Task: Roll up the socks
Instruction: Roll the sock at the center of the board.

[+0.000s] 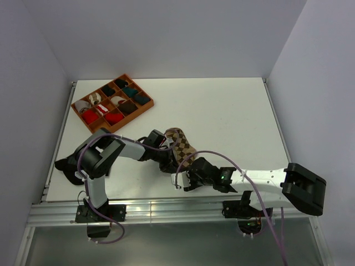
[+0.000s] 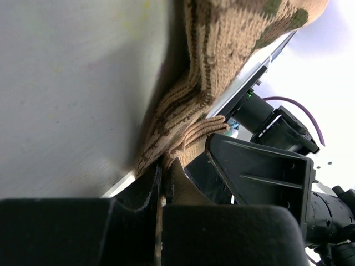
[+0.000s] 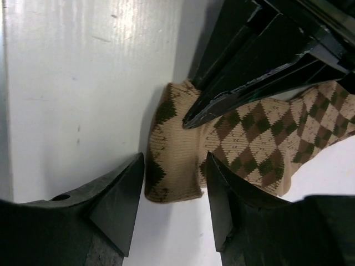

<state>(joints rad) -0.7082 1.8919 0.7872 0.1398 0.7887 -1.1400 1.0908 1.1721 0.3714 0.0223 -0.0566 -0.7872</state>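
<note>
One argyle sock [image 1: 183, 145] lies on the desk [image 1: 222, 111] by my arms. My left fingers [image 2: 145, 194] pinch its edge. My right fingers [image 3: 119, 194] sit wide apart around its end. Next, I think, they must squeeze and start rolling.

Both arms same build: left arm [image 1: 99, 185] and right arm [image 1: 265, 180] have white link tubes with black joint housings on black bases [image 1: 97, 213]. A purple cable [image 1: 206, 153] loops off each arm. Right arm has a green LED [image 1: 223, 177] lit near the wrist and small dark dots along its white link. Left gripper [image 2: 162, 183] and right gripper [image 3: 173, 183]: matte black plastic jaws, wedge-shaped, angular moulded bodies, one round hole in a right-side wedge
</note>
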